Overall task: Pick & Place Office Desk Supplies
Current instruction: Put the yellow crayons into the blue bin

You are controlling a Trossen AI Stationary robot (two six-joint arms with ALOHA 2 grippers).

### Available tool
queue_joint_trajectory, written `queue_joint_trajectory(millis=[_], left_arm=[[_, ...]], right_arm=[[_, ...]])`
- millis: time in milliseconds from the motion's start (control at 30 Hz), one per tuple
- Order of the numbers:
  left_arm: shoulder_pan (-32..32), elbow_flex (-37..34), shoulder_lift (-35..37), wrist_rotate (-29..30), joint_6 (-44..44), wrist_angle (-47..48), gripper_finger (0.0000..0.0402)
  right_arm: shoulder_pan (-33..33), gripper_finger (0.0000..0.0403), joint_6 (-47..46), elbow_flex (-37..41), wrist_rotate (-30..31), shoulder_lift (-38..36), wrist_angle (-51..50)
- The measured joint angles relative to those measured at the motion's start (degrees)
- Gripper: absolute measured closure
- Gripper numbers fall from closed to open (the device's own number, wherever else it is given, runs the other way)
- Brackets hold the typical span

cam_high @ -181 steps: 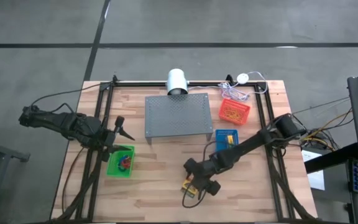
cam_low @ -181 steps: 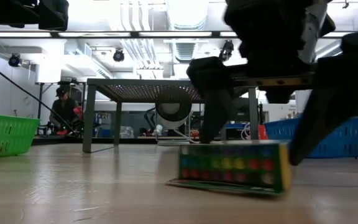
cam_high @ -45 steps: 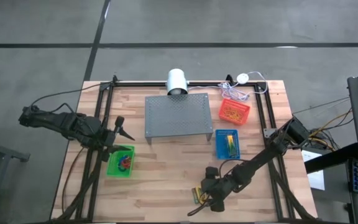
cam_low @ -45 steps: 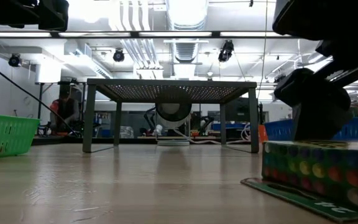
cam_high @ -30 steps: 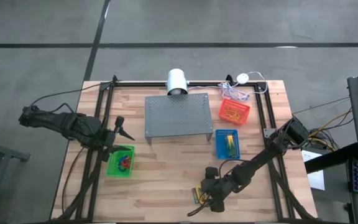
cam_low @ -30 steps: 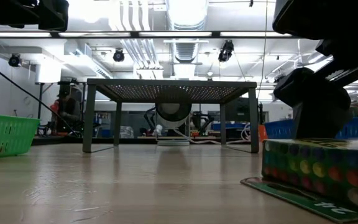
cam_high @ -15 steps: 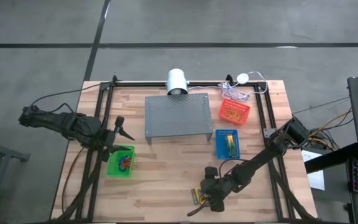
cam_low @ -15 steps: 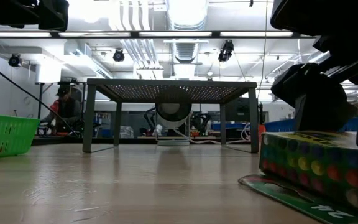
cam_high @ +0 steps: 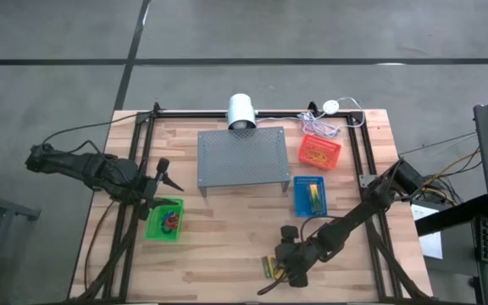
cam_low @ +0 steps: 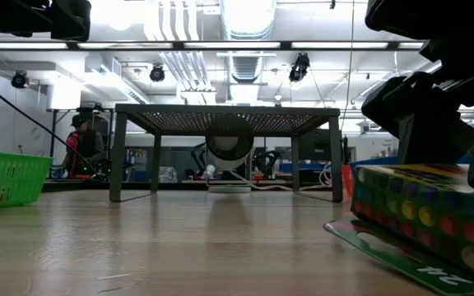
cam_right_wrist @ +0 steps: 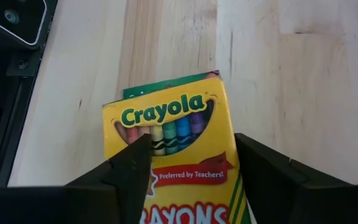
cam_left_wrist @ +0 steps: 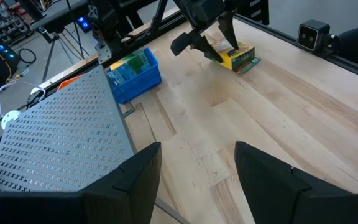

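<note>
On the wooden table [cam_high: 227, 246], seen from above, the right claw [cam_high: 281, 269] sits at about 5 o'clock from the table's middle, close to the near edge. It is closing its two fingers on the Crayola crayon box [cam_right_wrist: 176, 155], a yellow-and-green carton, but does not grip it yet. In the low view the crayon box [cam_low: 422, 215] is tilted, its far end raised, with an open green flap lying on the wood beneath it. From the left wrist camera the same box [cam_left_wrist: 235, 56] shows across the table, with the right claw's part-open fingers around it.

The left claw [cam_high: 163, 175] hangs at 9 o'clock, just above the green mesh basket [cam_high: 164, 220], its fingers [cam_left_wrist: 135, 180] spread apart and holding nothing. Small red and blue bands [cam_high: 170, 219] lie inside that green basket.

The grey perforated stand [cam_high: 242, 158] occupies the middle toward 12 o'clock. At about 1 o'clock the red basket [cam_high: 319, 152] holds tan rubber bands [cam_high: 316, 153]. At about 3 o'clock the blue basket [cam_high: 308, 196] sits just beside the stand's corner, holding something yellow and green that I cannot identify.

A white cylindrical lamp-like object [cam_high: 241, 111] stands at the far edge at 12 o'clock. In the low view a person [cam_low: 79, 146] is seen in the room beyond the table.
</note>
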State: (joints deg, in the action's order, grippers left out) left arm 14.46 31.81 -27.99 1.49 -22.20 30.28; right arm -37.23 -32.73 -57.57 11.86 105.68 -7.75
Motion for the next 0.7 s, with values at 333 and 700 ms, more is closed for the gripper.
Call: queue_joint_trajectory(millis=[333,700], left_arm=[[0.0,0.0,0.02,0.0,0.0,0.0,0.0193],[0.0,0.0,0.02,0.0,0.0,0.0,0.0193]], right_arm=[[0.0,0.0257,0.0,0.01,0.09,-1.37,-2.27],[0.0,0.0314,-0.11,-0.07,0.11,-1.48,-2.52]])
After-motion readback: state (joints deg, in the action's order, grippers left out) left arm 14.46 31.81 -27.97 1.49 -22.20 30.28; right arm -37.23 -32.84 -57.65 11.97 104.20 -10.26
